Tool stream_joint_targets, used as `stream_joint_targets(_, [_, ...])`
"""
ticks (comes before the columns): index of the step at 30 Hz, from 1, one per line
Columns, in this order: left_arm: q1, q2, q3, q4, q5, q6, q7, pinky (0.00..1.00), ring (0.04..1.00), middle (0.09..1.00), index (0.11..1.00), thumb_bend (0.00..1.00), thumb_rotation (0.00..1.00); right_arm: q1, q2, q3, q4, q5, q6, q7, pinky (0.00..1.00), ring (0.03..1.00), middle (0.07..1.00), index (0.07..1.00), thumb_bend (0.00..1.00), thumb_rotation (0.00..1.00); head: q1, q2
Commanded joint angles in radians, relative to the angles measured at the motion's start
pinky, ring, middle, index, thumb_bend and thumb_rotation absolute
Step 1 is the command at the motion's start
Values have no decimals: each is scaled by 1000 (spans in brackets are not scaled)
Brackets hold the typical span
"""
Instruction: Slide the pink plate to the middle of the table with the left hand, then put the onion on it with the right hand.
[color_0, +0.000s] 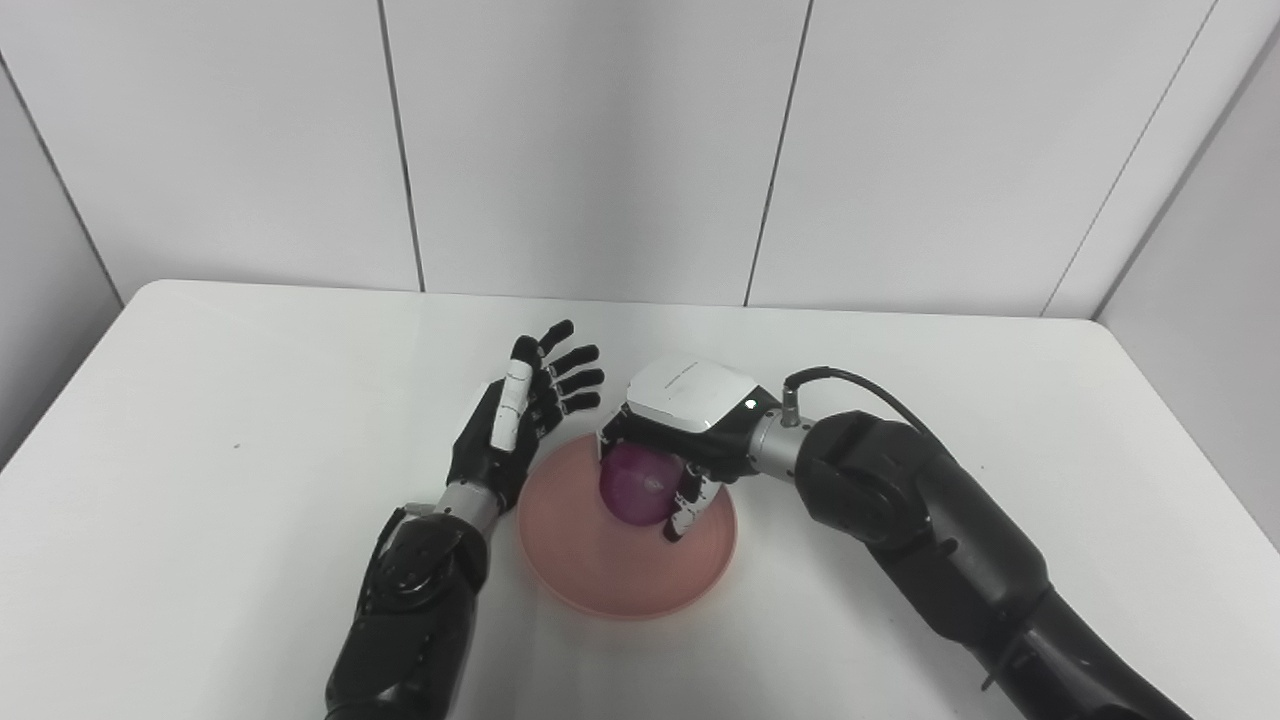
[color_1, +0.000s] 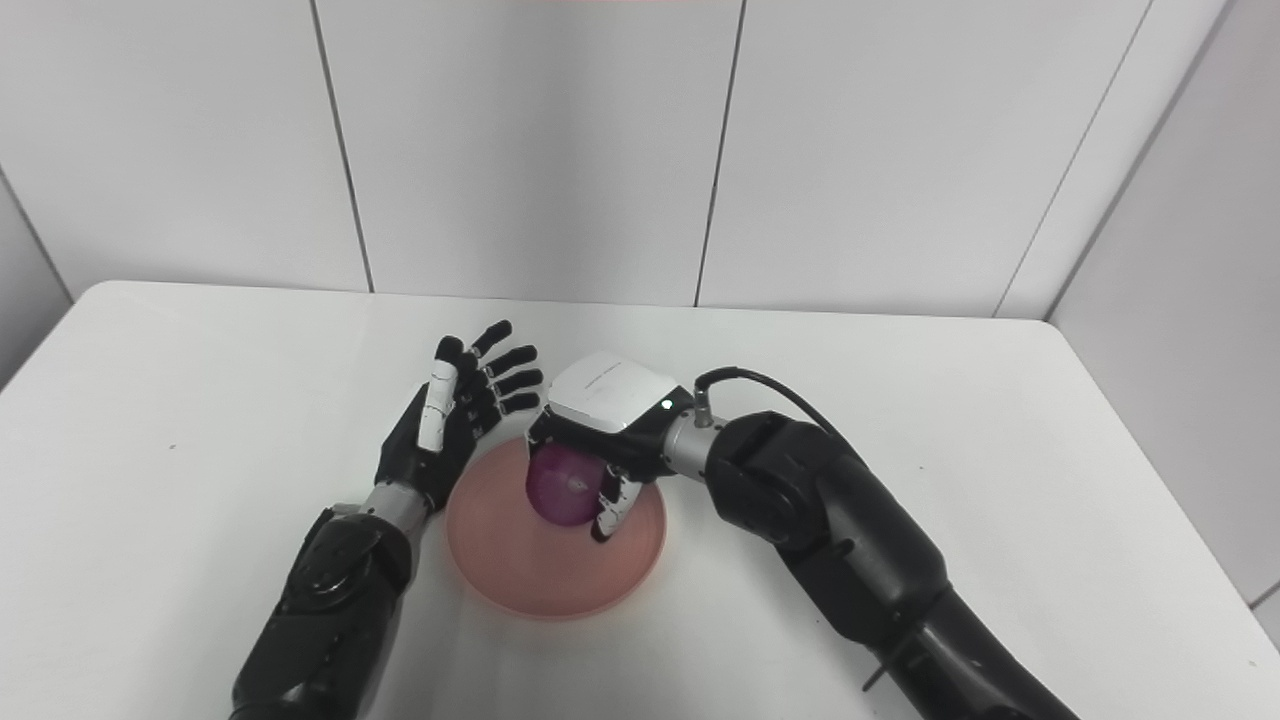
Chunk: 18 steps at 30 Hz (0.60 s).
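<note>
Now: round pink plate (color_0: 610, 575) flat on white table (color_0: 200, 480), near table's middle. Purple-red round onion (color_0: 637, 483) over plate's far half, gripped by right hand (color_0: 668, 440); dark fingers (color_0: 688, 500) curled around onion from above, white back cover facing up. Whether onion touches plate surface: cannot tell. Left hand (color_0: 520, 425) just beside plate's left rim, holding nothing, fingers spread and pointing away from plate toward back wall. Left forearm alongside plate's near-left edge.
</note>
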<state>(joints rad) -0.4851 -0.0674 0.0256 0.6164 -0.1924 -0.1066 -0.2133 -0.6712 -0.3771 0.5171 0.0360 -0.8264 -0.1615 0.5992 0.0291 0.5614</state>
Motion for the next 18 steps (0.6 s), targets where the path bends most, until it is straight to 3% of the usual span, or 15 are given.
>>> stream_joint_targets(1, [68, -12, -8, 78, 11, 42, 10, 744, 781, 822, 887, 835, 942, -45, 1, -14, -40, 42, -13, 14, 394, 483, 539, 493, 521, 134, 1, 1])
stream_joint_targets(2, [67, -11, -8, 79, 11, 41, 10, 743, 779, 820, 882, 835, 942, -45, 1, -16, -46, 52, -9, 24, 412, 499, 560, 562, 740, 299, 0, 0])
stream_joint_targets(3, [67, -11, -8, 80, 11, 41, 9, 744, 779, 821, 879, 836, 942, -45, 1, -17, -49, 58, -7, 30, 424, 509, 572, 597, 840, 377, 0, 0])
stream_joint_targets(5, [65, -10, -11, 87, 16, 34, 9, 742, 776, 821, 877, 834, 949, -44, 1, -20, -61, 64, 0, 42, 459, 548, 611, 645, 947, 458, 0, 0])
stream_joint_targets(12, [63, -7, -14, 97, 20, 23, 10, 739, 772, 826, 872, 838, 952, -43, 3, -34, -79, 87, 16, 67, 494, 605, 667, 694, 1000, 547, -5, -1])
stream_joint_targets(18, [63, -6, -13, 101, 20, 21, 11, 738, 773, 824, 877, 841, 950, -44, 7, -43, -80, 87, 20, 71, 480, 594, 665, 690, 1000, 556, -6, -3])
